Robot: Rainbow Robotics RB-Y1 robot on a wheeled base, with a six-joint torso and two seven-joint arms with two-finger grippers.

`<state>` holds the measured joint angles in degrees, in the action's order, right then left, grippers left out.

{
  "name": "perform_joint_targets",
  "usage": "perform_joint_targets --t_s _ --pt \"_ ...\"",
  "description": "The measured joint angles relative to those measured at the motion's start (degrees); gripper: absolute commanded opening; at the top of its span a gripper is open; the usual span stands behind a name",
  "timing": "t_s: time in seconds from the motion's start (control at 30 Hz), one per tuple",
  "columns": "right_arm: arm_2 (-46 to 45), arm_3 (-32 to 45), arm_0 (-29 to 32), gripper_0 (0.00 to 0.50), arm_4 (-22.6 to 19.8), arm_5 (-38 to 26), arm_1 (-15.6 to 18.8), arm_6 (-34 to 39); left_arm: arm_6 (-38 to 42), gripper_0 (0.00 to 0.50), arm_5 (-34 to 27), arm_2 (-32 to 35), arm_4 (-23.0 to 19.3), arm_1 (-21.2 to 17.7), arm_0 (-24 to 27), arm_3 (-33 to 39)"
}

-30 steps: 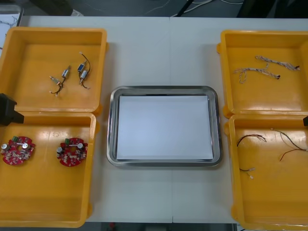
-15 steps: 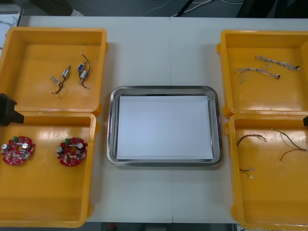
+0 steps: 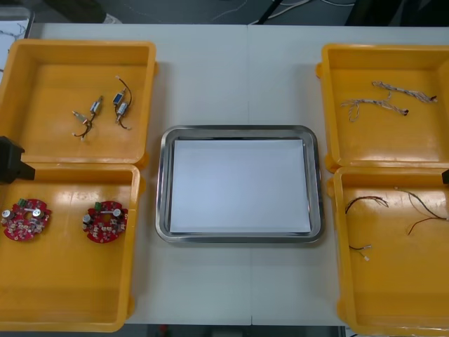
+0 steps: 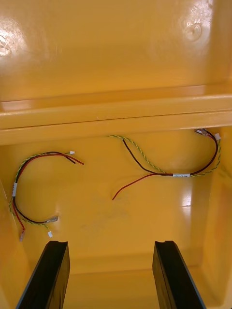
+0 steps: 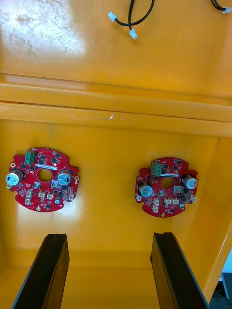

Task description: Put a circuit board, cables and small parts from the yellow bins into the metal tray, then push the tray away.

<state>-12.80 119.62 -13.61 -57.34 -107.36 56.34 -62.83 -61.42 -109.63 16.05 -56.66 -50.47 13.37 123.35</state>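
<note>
Two round red circuit boards (image 3: pixel 26 219) (image 3: pixel 106 222) lie in the near left yellow bin (image 3: pixel 70 295). My left gripper (image 5: pixel 110 236) hovers open just short of them, one board (image 5: pixel 42 178) ahead of each finger. My right gripper (image 4: pixel 111 244) is open above the near right bin (image 3: pixel 393 295), over bare floor. Red, black and yellow cables (image 4: pixel 169 164) (image 4: pixel 29 193) lie beyond its fingers. The metal tray (image 3: pixel 238 130), white inside, sits between the bins with nothing in it.
Small metal parts (image 3: pixel 102 112) lie in the far left bin (image 3: pixel 42 70). Twisted whitish cables (image 3: pixel 382 98) lie in the far right bin (image 3: pixel 372 147). Black arm parts show at the left edge (image 3: pixel 10 160) and right edge (image 3: pixel 445 177). Bare table lies beyond the tray.
</note>
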Motion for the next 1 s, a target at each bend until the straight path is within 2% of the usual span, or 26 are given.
perform_joint_targets --t_s 0.3,0.37,0.43,0.57,0.63,0.77,0.9,1.0 --pt "0.0 0.0 0.0 0.500 0.0 0.0 0.0 0.0 0.0 0.500 0.0 0.0 0.0 0.0 0.0 0.0" --pt "0.0 0.0 0.0 0.500 0.0 0.0 0.0 0.0 -2.3 0.500 0.0 -0.3 -0.1 0.1 -0.5 -0.1" --pt "0.3 0.0 0.3 0.500 0.0 0.0 -0.3 0.0 -10.5 0.500 0.0 -0.3 -0.1 0.2 -1.1 -0.1" --pt "1.6 0.0 1.1 0.500 -0.1 0.0 -1.2 0.0 -33.9 0.500 0.0 -0.3 -0.1 0.2 -1.4 -0.1" --pt "1.8 0.0 1.1 0.500 -0.3 0.0 -1.2 0.0 -40.0 0.500 0.0 -0.3 -0.1 0.2 -1.4 -0.2" --pt "1.8 0.0 1.1 0.500 -0.9 0.0 -1.2 -0.7 -34.7 0.500 0.0 0.1 -0.1 0.2 -1.4 -2.5" --pt "1.8 -0.1 1.1 0.500 -1.0 0.0 -1.2 -10.9 -26.1 0.500 0.0 1.4 0.0 0.2 -1.4 -7.4" --pt "1.8 -0.4 1.1 0.500 -1.2 0.0 -1.2 -16.0 -25.1 0.500 0.0 2.5 0.3 0.2 -1.5 -10.6"
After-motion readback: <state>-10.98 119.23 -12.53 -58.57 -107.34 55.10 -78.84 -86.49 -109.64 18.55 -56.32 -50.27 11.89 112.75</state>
